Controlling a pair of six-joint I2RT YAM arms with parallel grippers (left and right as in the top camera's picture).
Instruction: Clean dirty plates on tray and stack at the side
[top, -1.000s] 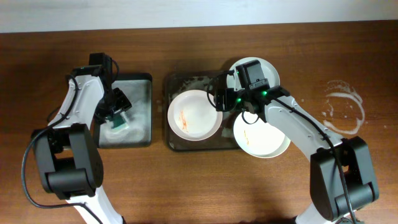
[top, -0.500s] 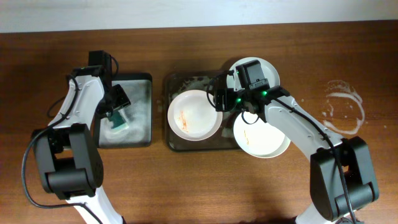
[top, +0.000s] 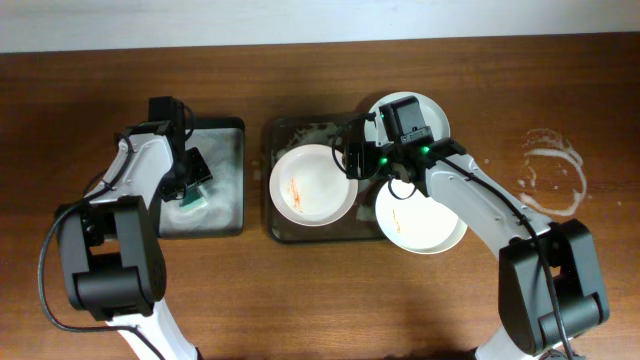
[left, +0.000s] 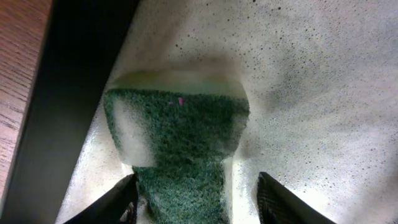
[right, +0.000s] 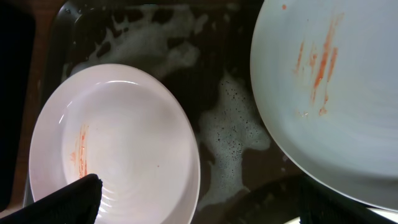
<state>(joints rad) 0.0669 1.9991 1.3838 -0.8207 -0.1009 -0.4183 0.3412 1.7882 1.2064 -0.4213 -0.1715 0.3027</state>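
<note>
Brown wood table (top: 300, 300). Tray (top: 280, 233) sits centre w/ all three plates in or on it, none stacked yet: smeared plate (top: 313, 185) at its 9 o'clock, second plate (top: 425, 225) at 4, third plate (top: 440, 113) at 1. Left gripper (left: 203, 199) is spread, straddling the sponge (left: 180, 137) in the tub (top: 228, 128) at the tray's 9, prob. to grab it for scrubbing; no pinch yet. Right gripper (right: 214, 196) is wide open and empty over the tray btwn plates, likely to steady one.

Brown wood-grain worktop (top: 300, 310) under soft, even light, a pale wall (top: 300, 18) along its far edge, a whitish wet ring (top: 553, 175) near its right end.
</note>
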